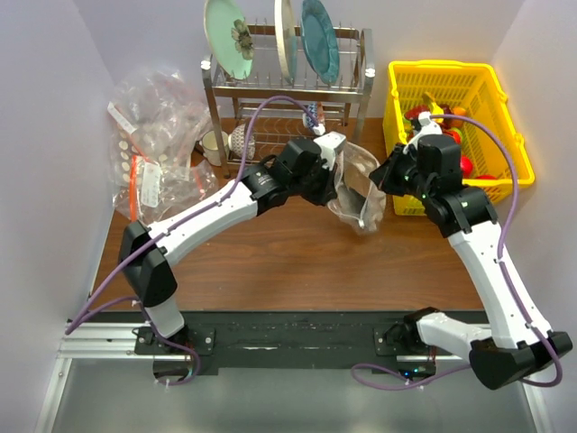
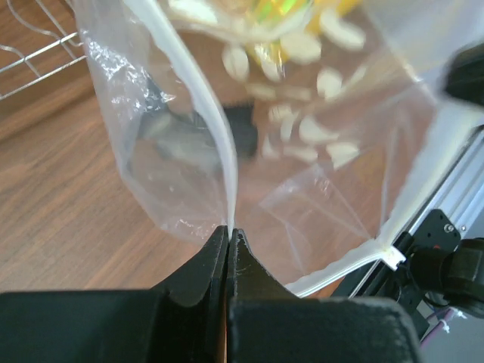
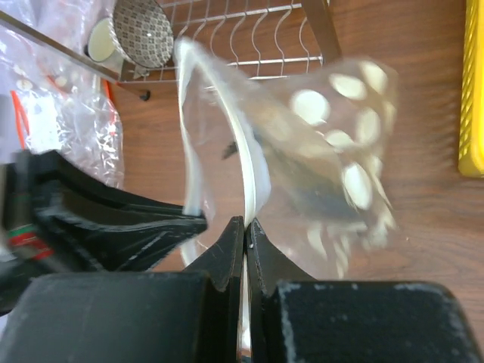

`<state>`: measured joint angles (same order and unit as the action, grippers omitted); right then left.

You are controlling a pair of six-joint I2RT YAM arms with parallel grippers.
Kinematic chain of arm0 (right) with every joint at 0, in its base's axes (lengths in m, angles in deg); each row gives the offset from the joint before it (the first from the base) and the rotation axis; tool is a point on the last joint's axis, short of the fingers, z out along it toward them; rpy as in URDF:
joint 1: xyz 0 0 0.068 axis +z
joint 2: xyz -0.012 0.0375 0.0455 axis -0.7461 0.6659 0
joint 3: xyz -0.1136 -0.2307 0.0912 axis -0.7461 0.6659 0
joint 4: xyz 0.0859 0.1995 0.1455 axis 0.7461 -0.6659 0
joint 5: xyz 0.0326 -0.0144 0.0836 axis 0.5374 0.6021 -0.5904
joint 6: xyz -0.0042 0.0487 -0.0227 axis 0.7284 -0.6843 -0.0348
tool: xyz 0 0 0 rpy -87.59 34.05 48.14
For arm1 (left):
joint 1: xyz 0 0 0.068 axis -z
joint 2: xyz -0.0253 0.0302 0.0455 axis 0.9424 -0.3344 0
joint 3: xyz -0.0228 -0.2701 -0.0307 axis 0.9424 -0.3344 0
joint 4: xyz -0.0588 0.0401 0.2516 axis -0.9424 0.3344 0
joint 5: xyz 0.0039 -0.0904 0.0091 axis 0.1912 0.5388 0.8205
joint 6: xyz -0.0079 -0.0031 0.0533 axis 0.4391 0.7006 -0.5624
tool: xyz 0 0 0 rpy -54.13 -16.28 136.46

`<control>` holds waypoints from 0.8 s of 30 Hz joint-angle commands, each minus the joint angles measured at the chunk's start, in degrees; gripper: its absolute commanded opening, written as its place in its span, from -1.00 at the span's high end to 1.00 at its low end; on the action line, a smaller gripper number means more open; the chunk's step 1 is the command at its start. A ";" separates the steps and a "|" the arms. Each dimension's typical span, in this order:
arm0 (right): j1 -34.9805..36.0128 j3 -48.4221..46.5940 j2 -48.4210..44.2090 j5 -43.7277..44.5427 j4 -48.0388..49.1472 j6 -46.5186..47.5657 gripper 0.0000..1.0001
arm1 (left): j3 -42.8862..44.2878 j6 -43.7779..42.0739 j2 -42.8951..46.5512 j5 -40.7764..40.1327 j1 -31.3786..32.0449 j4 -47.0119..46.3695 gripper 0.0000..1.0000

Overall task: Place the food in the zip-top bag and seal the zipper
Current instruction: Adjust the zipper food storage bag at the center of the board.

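Lying at the far left, a heap of crinkled clear bags with orange-red strips sits on the brown wood-grain table; what they hold is too small to make out; beside it a shiny wire dish rack carries round plates on edge, their tops cut off by the frame, with a patterned bowl on its lower tier; the left end effector is mostly hidden under its own wrist from above, but the left wrist view shows its black fingers pressed together on the white zipper of the zip-top bag; the bag, thin glossy film with white dots, hangs crumpled between the two arms, and whether its lower end touches the table I cannot tell; its two zipper strips stand apart in the right wrist view, so the mouth gapes; a yellow-green blur through the film in the left wrist view cannot be placed inside or behind it; the right end effector is clamped on the other strip; farthest right, a yellow plastic lattice basket holds the food, glossy red and yellow pieces partly covered by the right arm.
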<state>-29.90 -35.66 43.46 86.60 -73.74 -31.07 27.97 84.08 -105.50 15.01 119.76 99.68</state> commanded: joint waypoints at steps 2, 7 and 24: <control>-0.16 0.95 -2.05 2.86 1.50 2.30 1.00 | 8.08 -2.05 1.96 -2.19 -0.43 3.74 1.00; -0.07 13.26 0.59 -5.81 7.21 -1.12 1.00 | 11.02 -3.99 6.01 -6.60 -1.31 6.30 1.00; -0.33 -2.62 2.08 0.83 0.72 4.05 0.00 | -7.97 -2.58 10.32 -7.22 -5.61 -1.52 1.00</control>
<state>-29.92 -30.05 46.15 82.25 -69.98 -29.95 20.89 81.94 -97.85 8.94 116.11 101.58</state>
